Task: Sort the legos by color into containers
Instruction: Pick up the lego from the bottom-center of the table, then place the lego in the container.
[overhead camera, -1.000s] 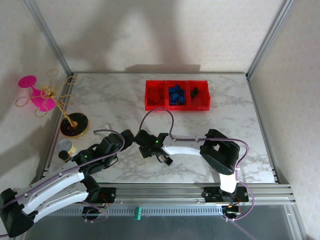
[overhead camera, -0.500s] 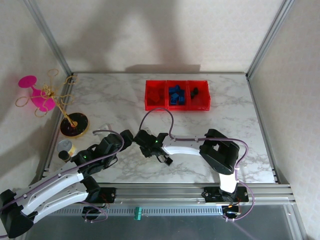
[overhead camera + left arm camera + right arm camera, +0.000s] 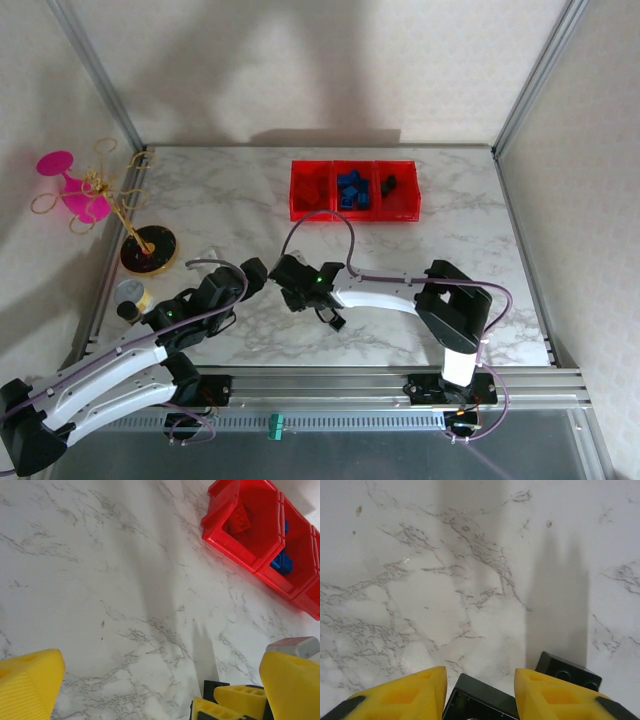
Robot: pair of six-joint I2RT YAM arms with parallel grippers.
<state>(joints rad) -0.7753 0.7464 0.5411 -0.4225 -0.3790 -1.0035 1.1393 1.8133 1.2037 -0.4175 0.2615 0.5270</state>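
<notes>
A white marbled bench (image 3: 230, 200) sits inside pale walls. At its far middle stand the containers (image 3: 355, 212), 3 joined red bins: red legos (image 3: 318, 190) in the left one, blue legos (image 3: 352, 190) in the middle, black ones in the right. Nearer the front, the right claw (image 3: 480, 679) has its yellow fingers on both sides of a black lego (image 3: 480, 702). A 2nd black lego (image 3: 568, 672) lies just beside one finger. The left claw (image 3: 160, 665) hangs close by, jaws spread wide, holding nothing.
</notes>
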